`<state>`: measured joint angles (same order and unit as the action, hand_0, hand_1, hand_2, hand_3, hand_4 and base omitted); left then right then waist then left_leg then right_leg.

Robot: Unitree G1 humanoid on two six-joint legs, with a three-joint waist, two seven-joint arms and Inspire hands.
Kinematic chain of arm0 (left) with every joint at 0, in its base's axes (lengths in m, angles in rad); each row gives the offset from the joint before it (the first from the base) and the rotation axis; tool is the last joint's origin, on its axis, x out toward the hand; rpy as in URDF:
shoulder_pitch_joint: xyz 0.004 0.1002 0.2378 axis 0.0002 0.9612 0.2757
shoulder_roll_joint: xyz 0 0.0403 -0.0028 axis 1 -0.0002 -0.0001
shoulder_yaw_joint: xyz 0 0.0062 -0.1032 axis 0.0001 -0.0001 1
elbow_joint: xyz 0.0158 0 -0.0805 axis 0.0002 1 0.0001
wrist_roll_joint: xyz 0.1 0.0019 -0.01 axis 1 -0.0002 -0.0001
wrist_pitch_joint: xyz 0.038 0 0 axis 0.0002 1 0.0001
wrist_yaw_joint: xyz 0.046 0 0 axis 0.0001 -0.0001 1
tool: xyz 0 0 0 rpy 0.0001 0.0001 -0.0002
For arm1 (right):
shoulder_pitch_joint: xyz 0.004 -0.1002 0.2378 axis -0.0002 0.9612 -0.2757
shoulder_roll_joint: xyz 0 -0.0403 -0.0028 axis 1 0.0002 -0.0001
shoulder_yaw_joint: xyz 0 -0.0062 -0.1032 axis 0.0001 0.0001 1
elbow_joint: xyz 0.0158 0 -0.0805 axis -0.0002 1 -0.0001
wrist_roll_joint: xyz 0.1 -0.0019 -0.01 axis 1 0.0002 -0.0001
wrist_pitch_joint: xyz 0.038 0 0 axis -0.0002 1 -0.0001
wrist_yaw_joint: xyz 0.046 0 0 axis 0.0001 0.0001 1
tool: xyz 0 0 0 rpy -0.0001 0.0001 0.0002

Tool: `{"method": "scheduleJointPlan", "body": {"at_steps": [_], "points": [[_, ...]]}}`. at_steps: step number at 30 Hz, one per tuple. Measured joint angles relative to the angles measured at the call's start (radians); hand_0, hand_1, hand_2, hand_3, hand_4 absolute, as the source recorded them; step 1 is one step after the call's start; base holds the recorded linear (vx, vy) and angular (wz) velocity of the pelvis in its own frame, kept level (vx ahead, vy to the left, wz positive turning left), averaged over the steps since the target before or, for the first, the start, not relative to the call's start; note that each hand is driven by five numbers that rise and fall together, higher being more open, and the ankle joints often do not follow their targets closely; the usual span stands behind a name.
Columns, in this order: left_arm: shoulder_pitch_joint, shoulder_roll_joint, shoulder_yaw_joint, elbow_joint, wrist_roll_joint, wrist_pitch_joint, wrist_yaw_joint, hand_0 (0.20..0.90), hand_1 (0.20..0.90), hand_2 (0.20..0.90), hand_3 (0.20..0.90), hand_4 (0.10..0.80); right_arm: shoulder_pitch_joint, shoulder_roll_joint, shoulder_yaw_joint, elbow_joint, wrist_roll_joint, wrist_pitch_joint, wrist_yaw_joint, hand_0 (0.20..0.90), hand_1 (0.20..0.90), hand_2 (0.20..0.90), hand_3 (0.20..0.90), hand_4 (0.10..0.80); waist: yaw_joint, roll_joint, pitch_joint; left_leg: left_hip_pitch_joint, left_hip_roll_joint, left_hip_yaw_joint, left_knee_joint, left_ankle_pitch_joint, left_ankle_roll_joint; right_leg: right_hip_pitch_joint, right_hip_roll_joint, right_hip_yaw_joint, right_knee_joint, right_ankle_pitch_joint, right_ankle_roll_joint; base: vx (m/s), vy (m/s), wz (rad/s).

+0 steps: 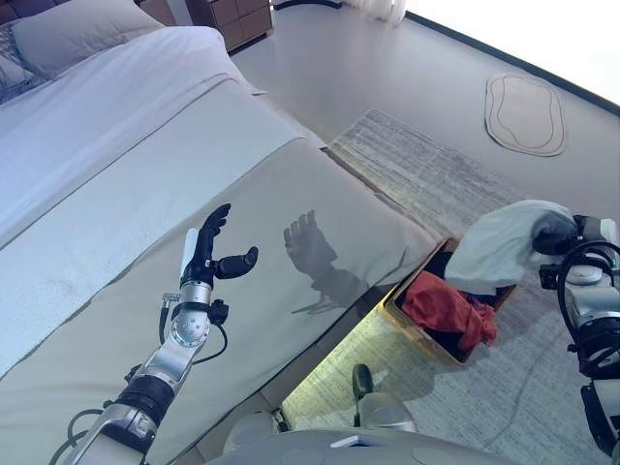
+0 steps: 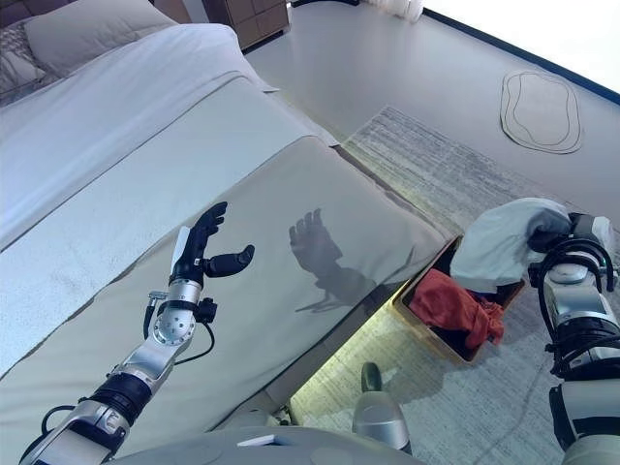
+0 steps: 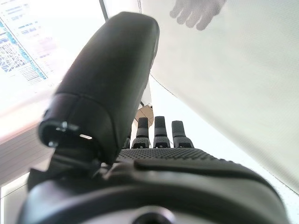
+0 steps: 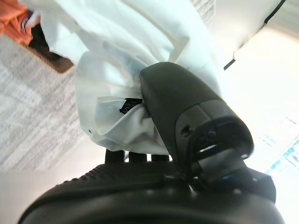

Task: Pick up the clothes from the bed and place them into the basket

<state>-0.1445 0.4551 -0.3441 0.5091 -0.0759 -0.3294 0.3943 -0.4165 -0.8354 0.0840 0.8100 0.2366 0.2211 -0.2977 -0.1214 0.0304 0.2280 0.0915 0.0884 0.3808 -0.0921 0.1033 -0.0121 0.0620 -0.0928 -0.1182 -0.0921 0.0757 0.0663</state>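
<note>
- bed (image 1: 145,165) on the left; basket (image 1: 412,325) on rug (image 1: 436,174) just beside its foot corner
- garment (image 1: 441,308) in basket; cloth (image 1: 499,244) above basket's far end
- pillow (image 1: 73,34) at bed's far end

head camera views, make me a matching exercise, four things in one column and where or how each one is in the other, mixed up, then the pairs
Things
1. white garment
2. red garment
3. left hand
4. basket

Places or states
A. open and empty above the bed
B. on the rug beside the bed
C. gripped in the right hand, hanging over the basket
D. lying inside the basket, partly draped over its rim

Pairs: 1-C, 2-D, 3-A, 4-B
</note>
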Motion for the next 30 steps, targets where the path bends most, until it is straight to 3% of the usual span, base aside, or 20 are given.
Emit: {"method": "scheduleJointPlan", "body": {"at_steps": [15,26,27,28,29,30], "points": [[0.005,0.000,-0.013,0.000,-0.002,0.000,-0.011,0.900,0.900,0.900,0.900,0.800,0.000,0.059,-0.001,0.195,0.060,-0.024,0.049,0.300,0.300,0.300,0.200,0.100,0.003,0.049,-0.021,-0.031,-0.004,-0.003,0.001,0.003,-0.001,-0.030,-0.008,-0.003,0.000,0.000,0.000,-0.016,-0.007,0.00],[0.006,-0.012,-0.054,-0.001,-0.003,-0.001,-0.012,0.900,0.900,0.900,0.900,0.800,0.000,0.059,-0.020,0.248,0.060,-0.051,0.060,0.300,0.300,0.300,0.200,0.100,0.011,0.147,0.001,-0.038,-0.004,-0.003,0.000,0.004,-0.004,-0.037,-0.012,-0.005,-0.004,0.000,0.001,0.000,0.000,0.00],[0.006,-0.012,-0.054,-0.001,-0.003,-0.001,-0.012,0.900,0.900,0.900,0.900,0.800,0.001,0.059,-0.022,0.248,0.060,-0.051,0.060,0.418,0.418,0.418,0.337,0.237,0.010,0.147,0.001,-0.039,-0.003,-0.003,0.000,0.005,-0.004,-0.037,-0.011,-0.005,-0.004,0.000,0.001,0.000,0.000,0.00],[0.006,-0.012,-0.054,-0.001,-0.004,-0.001,-0.012,0.900,0.900,0.900,0.900,0.800,0.001,0.059,-0.027,0.250,0.059,-0.051,0.060,0.686,0.686,0.686,0.650,0.550,0.010,0.147,0.002,-0.039,-0.003,-0.004,0.000,0.005,-0.004,-0.037,-0.011,-0.005,-0.005,0.000,0.001,0.000,0.000,0.00],[0.005,-0.012,-0.054,-0.001,-0.004,-0.001,-0.013,0.900,0.900,0.900,0.900,0.800,0.001,0.059,-0.031,0.251,0.058,-0.051,0.058,0.900,0.900,0.900,0.900,0.800,0.010,0.146,0.002,-0.039,-0.003,-0.004,0.000,0.005,-0.005,-0.037,-0.009,-0.006,-0.005,0.000,0.001,0.000,0.000,0.00],[0.005,-0.012,-0.054,-0.001,-0.004,-0.001,-0.013,0.900,0.900,0.900,0.900,0.800,0.001,0.059,-0.032,0.251,0.058,-0.051,0.053,0.900,0.900,0.900,0.900,0.800,0.010,0.145,0.003,-0.040,-0.004,-0.004,0.000,0.005,-0.005,-0.037,-0.009,-0.006,-0.005,0.000,0.001,0.000,0.000,0.00]]}}
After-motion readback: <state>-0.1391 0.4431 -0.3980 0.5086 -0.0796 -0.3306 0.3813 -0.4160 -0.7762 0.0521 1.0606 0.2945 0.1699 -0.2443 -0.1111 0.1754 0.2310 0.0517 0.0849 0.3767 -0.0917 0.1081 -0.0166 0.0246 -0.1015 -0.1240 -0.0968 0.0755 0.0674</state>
